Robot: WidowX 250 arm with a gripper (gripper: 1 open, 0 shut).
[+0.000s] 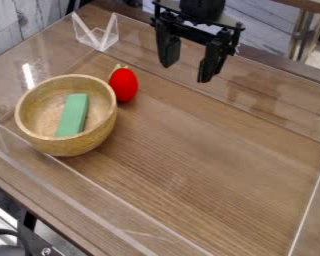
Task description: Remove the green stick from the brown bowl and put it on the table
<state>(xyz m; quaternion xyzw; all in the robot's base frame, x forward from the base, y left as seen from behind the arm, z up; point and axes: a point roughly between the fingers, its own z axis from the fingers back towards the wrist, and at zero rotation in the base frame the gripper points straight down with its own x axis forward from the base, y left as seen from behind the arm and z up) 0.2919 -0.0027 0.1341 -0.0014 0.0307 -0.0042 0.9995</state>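
The green stick [75, 114] lies flat inside the brown bowl [67, 141], which sits at the left of the table [216, 160]. The stick runs roughly front to back across the bowl's pale inside. My gripper [188, 62] hangs above the back of the table, up and to the right of the bowl, well apart from it. Its two black fingers point down and stand wide apart, with nothing between them.
A red rounded object [123, 83] rests on the table just behind and right of the bowl, between it and the gripper. Clear acrylic walls [96, 35] run along the table's edges, with a folded clear piece at the back left.
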